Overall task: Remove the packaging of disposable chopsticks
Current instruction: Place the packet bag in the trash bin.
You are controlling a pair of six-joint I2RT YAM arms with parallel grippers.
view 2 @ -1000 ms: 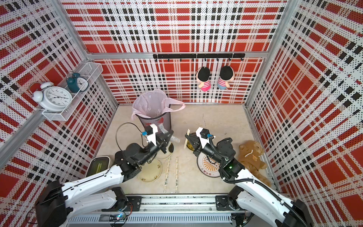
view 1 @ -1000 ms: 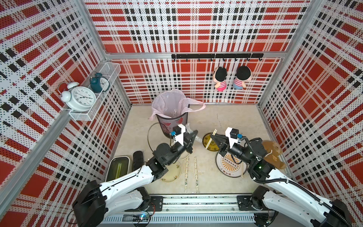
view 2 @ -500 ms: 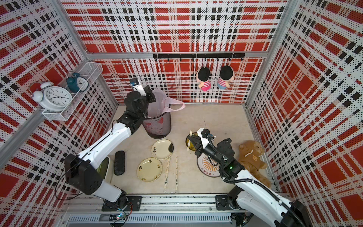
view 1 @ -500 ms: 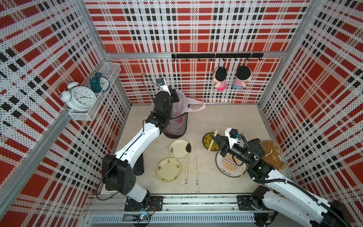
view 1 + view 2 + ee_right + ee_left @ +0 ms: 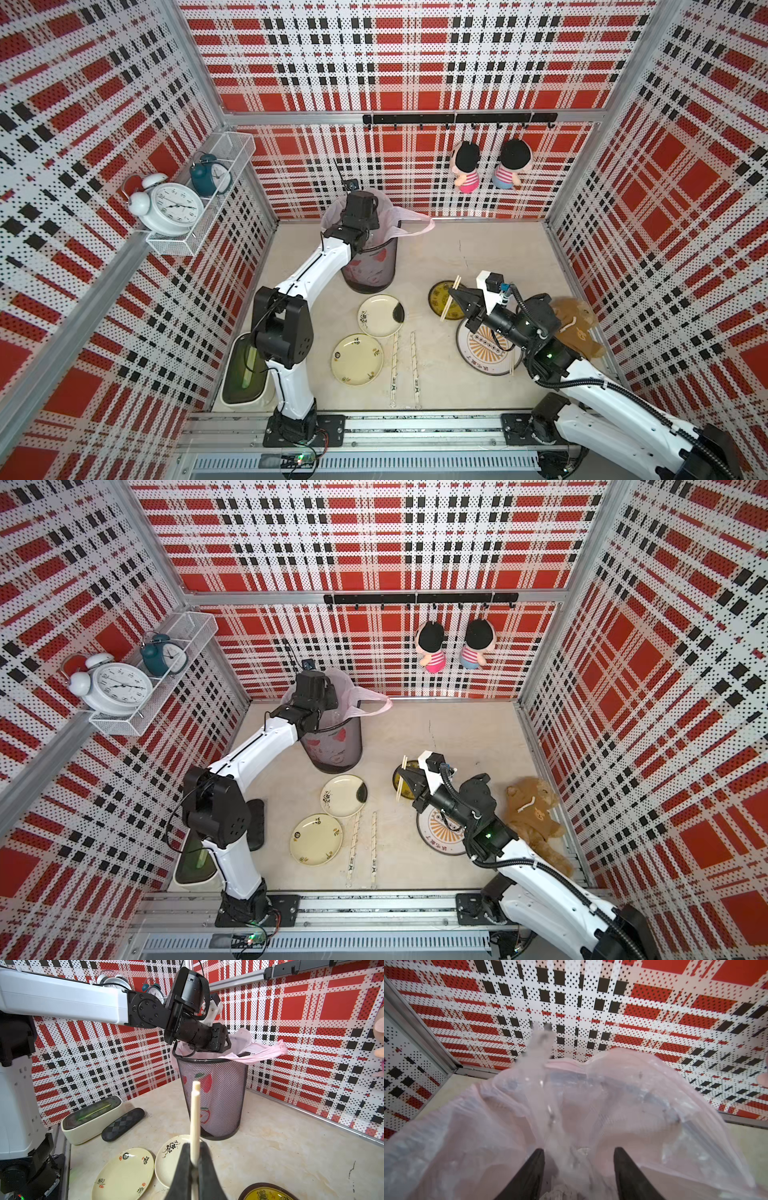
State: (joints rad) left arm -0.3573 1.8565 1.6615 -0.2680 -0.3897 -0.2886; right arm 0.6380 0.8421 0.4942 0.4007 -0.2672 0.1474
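Change: the left arm [image 5: 316, 270] has swung from the middle of the desk [image 5: 478, 257] over to the bin [image 5: 370, 270]. The left fingers [image 5: 533, 1167] were pinched tight a moment ago and now stand apart.
Sleeve: a clear sleeve [image 5: 550, 1113] shows as a blur between those open fingers. It is dropping toward the pink bag [image 5: 411, 220] that lines the bin.
Right fingers [image 5: 185, 1169]: clenched on a bare pair of chopsticks [image 5: 195, 1118], held up over the dark yellow plate [image 5: 436, 295]. They have hardly moved.
Still wrapped: two wrapped pairs [image 5: 394, 365] lie side by side on the desk, just beside the cream plates [image 5: 357, 361].
Maybe done: one more bare pair seems to lie at the edge of the orange plate [image 5: 461, 345], but it is thin and hard to see.
Meaning: this wrapper looks thrown away, so the job seems about half done.
Next, I think: put the bare pair down, then start on a wrapped one.
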